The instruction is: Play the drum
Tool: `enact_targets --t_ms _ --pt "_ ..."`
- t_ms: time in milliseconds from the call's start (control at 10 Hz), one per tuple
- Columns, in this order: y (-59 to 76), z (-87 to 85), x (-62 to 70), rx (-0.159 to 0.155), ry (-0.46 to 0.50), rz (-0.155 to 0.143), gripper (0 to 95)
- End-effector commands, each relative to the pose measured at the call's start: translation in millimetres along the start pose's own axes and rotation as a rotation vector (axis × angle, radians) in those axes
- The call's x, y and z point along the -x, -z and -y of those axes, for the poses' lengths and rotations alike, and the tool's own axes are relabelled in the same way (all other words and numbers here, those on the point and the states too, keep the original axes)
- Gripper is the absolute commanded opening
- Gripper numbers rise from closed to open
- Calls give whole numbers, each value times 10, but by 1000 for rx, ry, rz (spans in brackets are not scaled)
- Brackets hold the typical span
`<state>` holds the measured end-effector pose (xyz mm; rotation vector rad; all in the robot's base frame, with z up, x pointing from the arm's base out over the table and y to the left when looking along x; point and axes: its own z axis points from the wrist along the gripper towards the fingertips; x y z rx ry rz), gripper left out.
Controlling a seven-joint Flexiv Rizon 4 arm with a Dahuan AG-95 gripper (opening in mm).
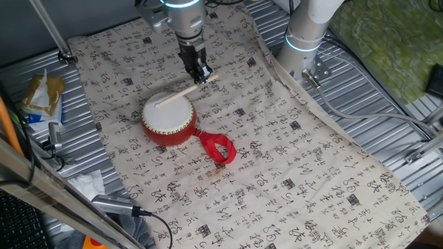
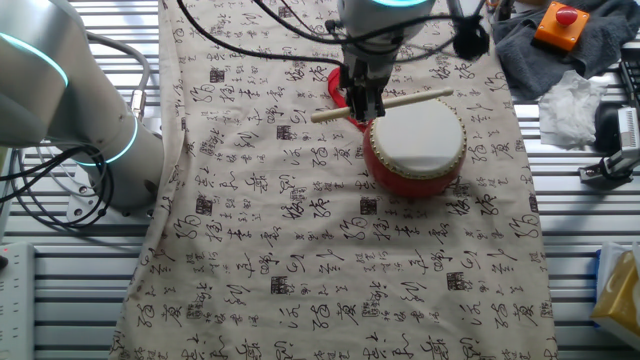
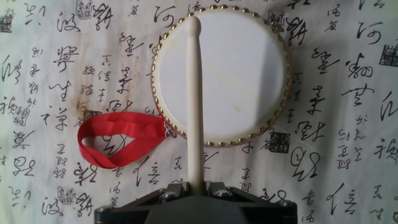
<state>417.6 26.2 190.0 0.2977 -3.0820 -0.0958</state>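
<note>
The drum (image 1: 168,118) is a squat red barrel with a white skin and studded rim, standing on the calligraphy cloth. It also shows in the other fixed view (image 2: 418,146) and the hand view (image 3: 233,74). Its red ribbon loop (image 1: 218,148) lies on the cloth beside it. My gripper (image 1: 201,75) is shut on a pale wooden stick (image 1: 185,90), beside the drum's rim. The stick (image 3: 194,99) reaches out over the white skin, its rounded tip near the far rim. I cannot tell whether the tip touches the skin.
The cloth (image 1: 291,159) covers a ribbed metal table. My arm's base (image 1: 304,34) stands at the cloth's edge. A yellow packet (image 1: 43,97), crumpled tissue (image 1: 86,183) and cables (image 1: 124,207) lie on one side of the cloth.
</note>
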Motion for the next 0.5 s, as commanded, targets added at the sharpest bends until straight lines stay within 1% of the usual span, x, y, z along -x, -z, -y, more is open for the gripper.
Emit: enact_targets --t_ms 100,500 --pt "1 6 2 -9 -5 3 0" --pt "1 6 2 -7 -10 4 0"
